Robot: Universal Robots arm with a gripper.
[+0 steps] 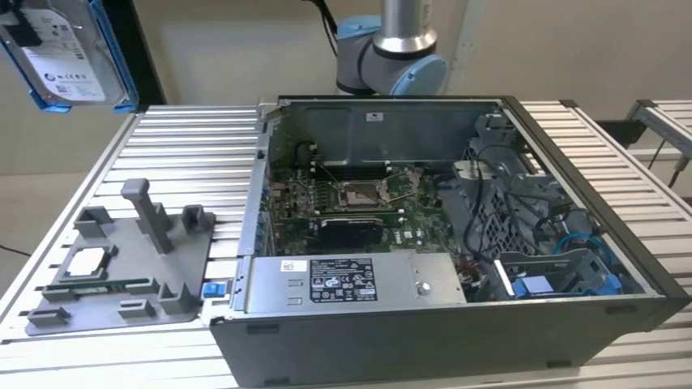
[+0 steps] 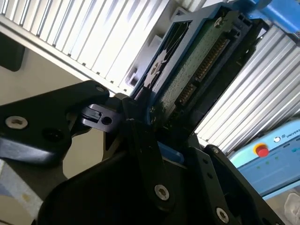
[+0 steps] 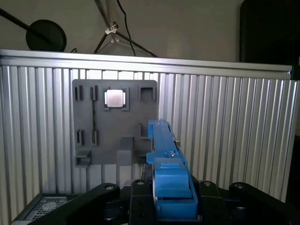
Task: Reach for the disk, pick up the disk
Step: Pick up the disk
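1. Where the exterior view's upper left corner crops it, the disk (image 1: pixel 71 55) hangs high above the ribbed aluminium table (image 1: pixel 184 150). It is a flat silver-grey metal slab with a white printed label, set in a bright blue plastic frame.
2. The disk (image 2: pixel 199 58) in the second wrist view shows its other face, a green circuit board with a row of connector pins, blue rail alongside.
3. The disk (image 3: pixel 164 150) in the first wrist view stands edge-on, showing as a narrow blue strip.
4. The gripper (image 2: pixel 161 124), of matte black links with bright screw heads, has its jaws clamped on the disk's upper end, one on each flat side. In the first wrist view the gripper (image 3: pixel 171 199) brackets the blue frame.
5. The grey fixture plate (image 3: pixel 115 122) is moulded plastic with slots and posts and lies flat on the table, below the disk. It carries a small square silver chip (image 3: pixel 114 98).
6. The same plate (image 1: pixel 130 259) lies at the exterior view's left, just beside the open computer case (image 1: pixel 433 324), a dark metal box with its board and cables exposed.
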